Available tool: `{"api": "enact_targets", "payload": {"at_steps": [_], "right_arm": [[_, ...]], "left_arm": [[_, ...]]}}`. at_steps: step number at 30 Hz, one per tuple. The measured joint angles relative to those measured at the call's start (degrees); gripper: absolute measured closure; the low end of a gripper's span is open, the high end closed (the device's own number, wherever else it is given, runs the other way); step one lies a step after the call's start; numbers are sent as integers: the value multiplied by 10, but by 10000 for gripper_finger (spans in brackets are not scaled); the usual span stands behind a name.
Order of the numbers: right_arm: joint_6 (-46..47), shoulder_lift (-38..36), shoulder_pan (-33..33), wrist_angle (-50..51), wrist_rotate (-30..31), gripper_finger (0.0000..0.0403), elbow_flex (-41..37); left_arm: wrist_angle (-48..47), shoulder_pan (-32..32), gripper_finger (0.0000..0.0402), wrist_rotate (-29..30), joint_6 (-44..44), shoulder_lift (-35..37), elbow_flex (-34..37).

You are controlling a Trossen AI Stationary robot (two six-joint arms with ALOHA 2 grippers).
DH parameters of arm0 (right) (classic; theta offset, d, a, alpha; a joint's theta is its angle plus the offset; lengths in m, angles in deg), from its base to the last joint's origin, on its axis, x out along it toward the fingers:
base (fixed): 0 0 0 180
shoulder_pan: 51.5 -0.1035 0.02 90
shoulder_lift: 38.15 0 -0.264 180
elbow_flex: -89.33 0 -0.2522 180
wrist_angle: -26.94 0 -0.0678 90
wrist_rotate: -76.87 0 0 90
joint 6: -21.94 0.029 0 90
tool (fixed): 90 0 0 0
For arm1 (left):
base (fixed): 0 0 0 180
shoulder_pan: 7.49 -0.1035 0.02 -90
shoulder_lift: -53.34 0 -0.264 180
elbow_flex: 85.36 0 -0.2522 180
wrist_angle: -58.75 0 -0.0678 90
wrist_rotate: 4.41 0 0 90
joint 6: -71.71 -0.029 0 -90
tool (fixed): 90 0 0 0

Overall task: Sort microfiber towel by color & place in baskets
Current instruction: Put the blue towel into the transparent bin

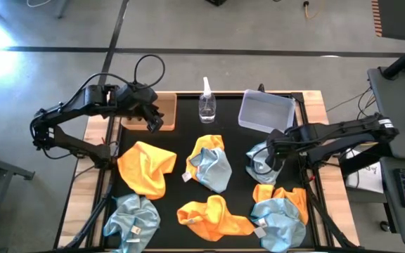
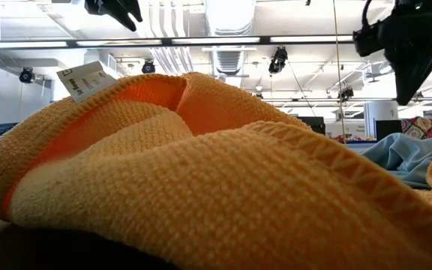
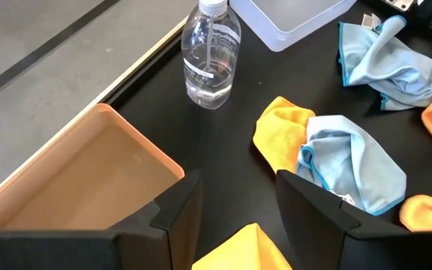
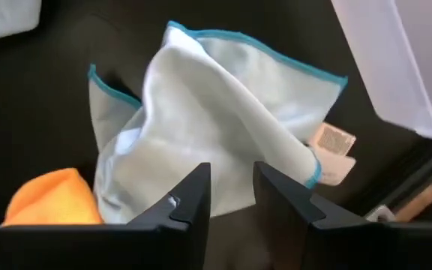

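From above, the right gripper point(image 1: 274, 159) hovers over a pale blue towel point(image 1: 261, 160) just in front of the grey-blue basket point(image 1: 266, 111); the left gripper point(image 1: 153, 116) waits over the tan basket point(image 1: 166, 112), fingers apart. In the right wrist view its fingers point(image 4: 193, 196) stand slightly apart above that towel point(image 4: 216, 112), apparently gripping nothing.

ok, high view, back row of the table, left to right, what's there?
tan basket → left end effector at its edge → clear spray bottle → grey-blue basket
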Motion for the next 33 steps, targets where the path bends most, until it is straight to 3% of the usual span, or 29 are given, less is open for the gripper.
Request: {"api": "enact_targets", "payload": {"at_steps": [6, 14, 19, 24, 33], "right_arm": [[-1, 44, 0, -12, -6, 298, 0], [-12, 95, 0, -11, -30, 235, 0], [-10, 116, 0, -15, -83, 206, 0], [-11, 140, 0, -20, -115, 197, 0], [-14, 194, 0, -26, -98, 197, 0]], "left_arm": [[0, 0, 246, 0, 0, 0, 0], [-1, 0, 246, 0, 0, 0, 0], [-1, 0, 246, -9, -11, 2, 0], [-1, 0, 246, -20, -18, 2, 0], [-1, 0, 246, -20, -30, 2, 0]]}}
